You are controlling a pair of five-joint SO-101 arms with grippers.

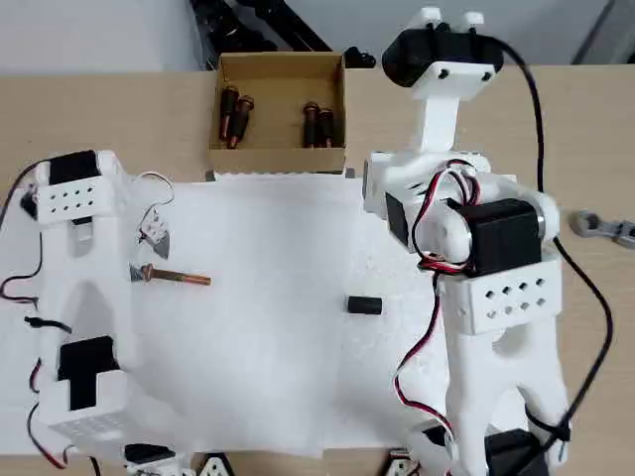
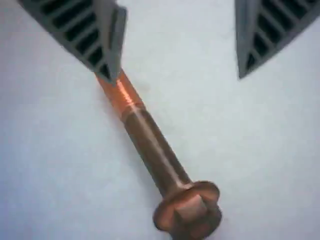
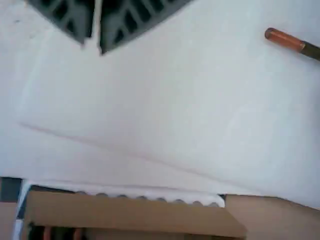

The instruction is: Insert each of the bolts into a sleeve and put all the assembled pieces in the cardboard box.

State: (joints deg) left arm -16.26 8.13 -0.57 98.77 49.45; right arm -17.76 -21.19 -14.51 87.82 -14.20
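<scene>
One black sleeve (image 1: 364, 304) lies on the white sheet (image 1: 278, 377), right of the only loose bolt (image 1: 177, 277). Left jaws hang spread above the bolt, one finger at its tip; closing off-centre could roll it away. Right jaws are pressed together, empty. Farthest, the cardboard box (image 1: 280, 149) holds four assembled pieces (image 1: 236, 114).

Copper bolt (image 1: 171, 277) lies flat, black sleeve (image 1: 364, 304) well apart; cardboard box (image 1: 278, 159) holds four pieces (image 1: 317, 124).

I see the bolt (image 2: 160, 160) copper-orange at its tip, duller brown toward the head; sleeve (image 1: 364, 304) black, foam sheet (image 1: 268, 377) white, cardboard box (image 1: 278, 159) plain brown, my left gripper (image 2: 175, 75) grey with dark slots, table (image 1: 99, 109) pale woodgrain
</scene>
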